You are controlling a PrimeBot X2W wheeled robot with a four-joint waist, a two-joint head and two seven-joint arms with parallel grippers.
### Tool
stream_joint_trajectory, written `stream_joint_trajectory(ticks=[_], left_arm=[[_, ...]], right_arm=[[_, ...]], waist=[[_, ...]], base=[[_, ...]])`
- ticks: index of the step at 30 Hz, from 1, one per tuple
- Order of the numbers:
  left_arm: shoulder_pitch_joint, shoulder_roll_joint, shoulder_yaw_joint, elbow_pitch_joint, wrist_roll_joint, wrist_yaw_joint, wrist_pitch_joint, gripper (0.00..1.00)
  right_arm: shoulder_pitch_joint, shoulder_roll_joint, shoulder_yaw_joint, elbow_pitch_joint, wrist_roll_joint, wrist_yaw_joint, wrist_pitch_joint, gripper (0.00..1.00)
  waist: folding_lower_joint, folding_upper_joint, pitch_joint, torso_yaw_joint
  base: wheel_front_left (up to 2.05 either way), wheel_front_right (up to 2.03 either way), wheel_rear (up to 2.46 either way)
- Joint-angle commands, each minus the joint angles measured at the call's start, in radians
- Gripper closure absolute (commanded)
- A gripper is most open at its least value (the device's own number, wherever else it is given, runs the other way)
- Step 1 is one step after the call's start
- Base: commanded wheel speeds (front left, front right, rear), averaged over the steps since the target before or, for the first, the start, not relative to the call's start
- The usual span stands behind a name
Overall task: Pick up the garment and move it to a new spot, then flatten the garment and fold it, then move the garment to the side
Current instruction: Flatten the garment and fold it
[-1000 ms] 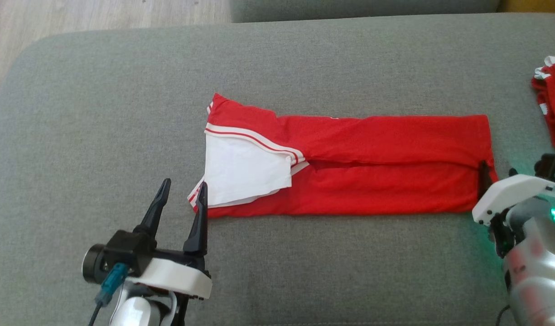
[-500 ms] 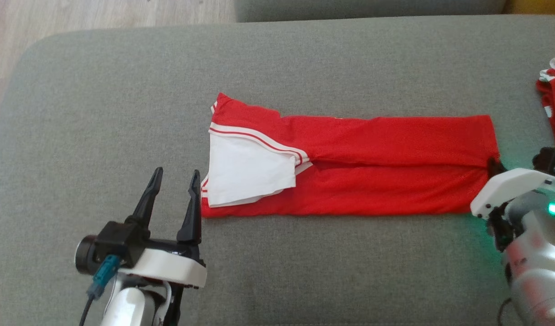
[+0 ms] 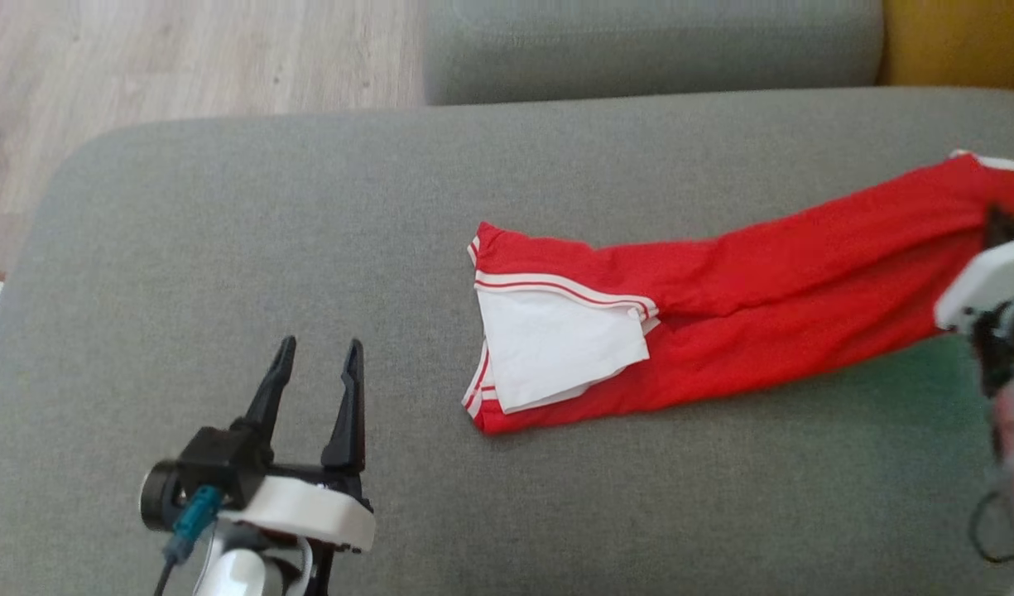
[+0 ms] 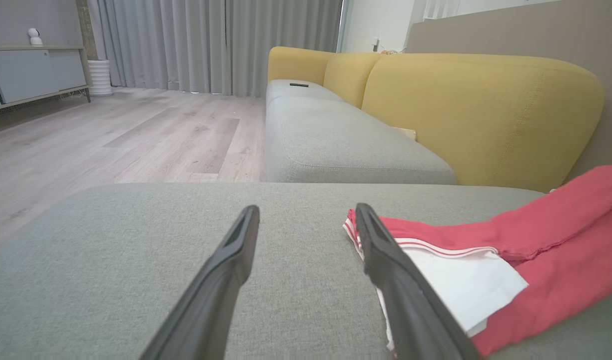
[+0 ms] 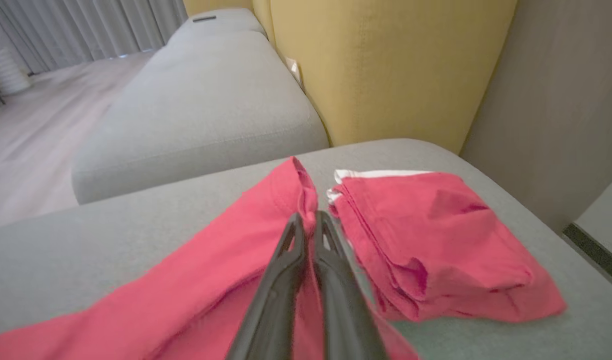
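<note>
On a grey fabric sofa seat cushion, a long red garment with white striped trim and a white inner panel lies folded into a narrow band. Its long axis runs left to right across the seat. The band slants, so the right end sits farther from the robot than the left end.

The right end effector has its two dark fingers pressed together on the garment's right end, with red cloth bunched around the tips. A second red garment, folded into a flat packet, lies on the cushion just beside that pinched end, near the yellow padded backrest.

The left end effector has its fingers spread apart and holds nothing. It hovers low over bare cushion, well apart from the cloth. The garment's left end, where the white panel shows, lies to its right and a little ahead.

The right arm alone has hold of the garment, so any pull or lift of the band appears to depend on that one grip at the far end. The left arm is much the nearer to the loose, white-panelled end. It would have to reach rightward across open cushion to take that end. With one end gripped and the rest trailing, the narrow fold could slide open if the band is dragged.
</note>
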Motion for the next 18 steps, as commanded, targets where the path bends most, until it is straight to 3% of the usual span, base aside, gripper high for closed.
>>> stream_joint_trajectory(ticks=[1,11,15,18], left_arm=[[-0.024,-0.002,0.026,-0.027,-0.007,0.005,-0.012,0.0],[-0.013,-0.002,0.014,-0.006,-0.001,-0.003,-0.012,0.0],[-0.017,-0.002,0.007,0.0,-0.001,-0.008,-0.012,0.0],[-0.022,-0.002,-0.002,0.008,-0.002,-0.014,-0.012,0.0]], right_arm=[[-0.026,0.017,0.025,-0.035,-0.001,0.007,-0.004,1.0],[0.045,0.21,0.073,-0.22,0.015,0.007,0.014,1.0],[0.091,0.235,0.124,-0.299,0.047,0.007,0.046,1.0],[0.127,0.237,0.235,-0.344,0.144,0.007,0.073,1.0]], waist=[[0.0,0.0,-0.015,0.004],[0.0,0.0,-0.06,0.078],[0.0,0.0,-0.061,0.129],[0.0,0.0,-0.059,0.171]], base=[[0.0,0.0,0.0],[0.0,0.0,0.0],[0.0,0.0,0.0],[0.0,0.0,0.0]])
